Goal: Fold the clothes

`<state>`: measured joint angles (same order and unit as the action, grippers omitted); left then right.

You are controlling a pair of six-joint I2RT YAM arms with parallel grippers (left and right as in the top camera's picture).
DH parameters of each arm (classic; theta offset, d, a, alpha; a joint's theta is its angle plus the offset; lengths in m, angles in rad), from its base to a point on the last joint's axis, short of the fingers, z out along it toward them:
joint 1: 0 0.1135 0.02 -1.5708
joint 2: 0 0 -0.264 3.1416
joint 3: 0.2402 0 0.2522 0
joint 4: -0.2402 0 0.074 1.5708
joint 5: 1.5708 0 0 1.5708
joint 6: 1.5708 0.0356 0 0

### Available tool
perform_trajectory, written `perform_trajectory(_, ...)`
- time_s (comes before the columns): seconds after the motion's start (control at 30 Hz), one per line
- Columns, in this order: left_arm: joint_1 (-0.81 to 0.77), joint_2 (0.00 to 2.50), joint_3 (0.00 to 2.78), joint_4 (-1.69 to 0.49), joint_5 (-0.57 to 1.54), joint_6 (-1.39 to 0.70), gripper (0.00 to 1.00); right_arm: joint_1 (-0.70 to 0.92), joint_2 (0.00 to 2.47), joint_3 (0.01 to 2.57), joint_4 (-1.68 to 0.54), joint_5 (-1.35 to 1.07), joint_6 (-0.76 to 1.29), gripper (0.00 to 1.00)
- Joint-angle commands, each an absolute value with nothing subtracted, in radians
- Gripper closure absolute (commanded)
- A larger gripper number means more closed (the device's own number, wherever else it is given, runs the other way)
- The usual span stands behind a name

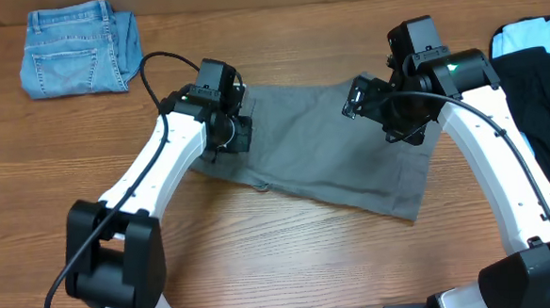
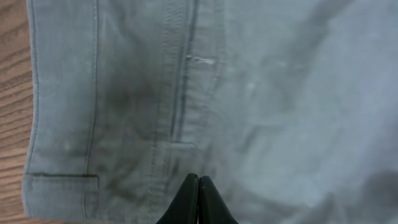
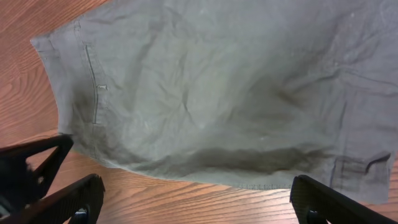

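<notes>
My left claw (image 2: 199, 198) is pinched fully shut, its two black tips pressed flat together at the bottom middle of its wrist view; I cannot tell whether any cloth is caught between them. Directly beneath and all around it lies the plain mid-grey woven shorts-like garment (image 1: 322, 156). A stitched seam and a slit pocket (image 2: 180, 99) run up the frame above my tips, and a small stitched tab (image 2: 62, 182) sits in the lower left, beside a strip of the brown wooden table (image 1: 290, 257). My right claw (image 3: 193, 202) stands wide open with nothing between its fingers, one black finger in the lower left and one in the lower right of its wrist view. It hovers over the garment's edge, where cloth meets wood. From overhead the garment lies spread flat in the middle of the frame, my left claw over its left end and my right claw over its upper right part. Folded blue denim jeans (image 1: 76, 51) sit in the upper left corner, well apart. A black garment (image 1: 536, 93) and a light-blue garment (image 1: 533, 35) lie at the upper right edge.
</notes>
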<state>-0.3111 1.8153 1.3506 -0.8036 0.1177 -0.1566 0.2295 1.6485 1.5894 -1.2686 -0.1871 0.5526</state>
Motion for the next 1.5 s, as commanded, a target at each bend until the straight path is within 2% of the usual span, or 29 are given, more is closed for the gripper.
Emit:
perform_trajectory(0.0,-0.3,1.858,1.361,-0.784,0.097,-0.149,0.96,0.229,1.639,1.601,-1.265,-0.192,0.549,0.0)
perform_trajectory(0.37,-0.257,1.984,1.361,-0.744,0.047,-0.157,0.96,0.229,1.639,1.601,-1.265,-0.192,0.549,0.0)
perform_trajectory(0.87,-0.078,2.041,1.357,-0.829,0.046,-0.233,0.96,0.229,1.639,1.601,-1.265,-0.192,0.549,0.0)
perform_trajectory(0.93,-0.068,2.041,1.357,-0.857,-0.008,-0.281,0.96,0.229,1.639,1.601,-1.265,-0.192,0.549,0.0)
perform_trajectory(1.03,-0.049,2.041,1.357,-0.925,-0.147,-0.466,0.96,0.229,1.639,1.601,-1.265,-0.192,0.549,0.0)
perform_trajectory(1.13,-0.024,2.041,1.357,-0.978,-0.192,-0.58,0.96,0.229,1.639,1.601,-1.265,-0.192,0.549,0.0)
perform_trajectory(1.47,0.121,2.041,1.357,-1.048,-0.177,-0.673,0.96,0.229,1.639,1.601,-1.265,-0.192,0.549,0.0)
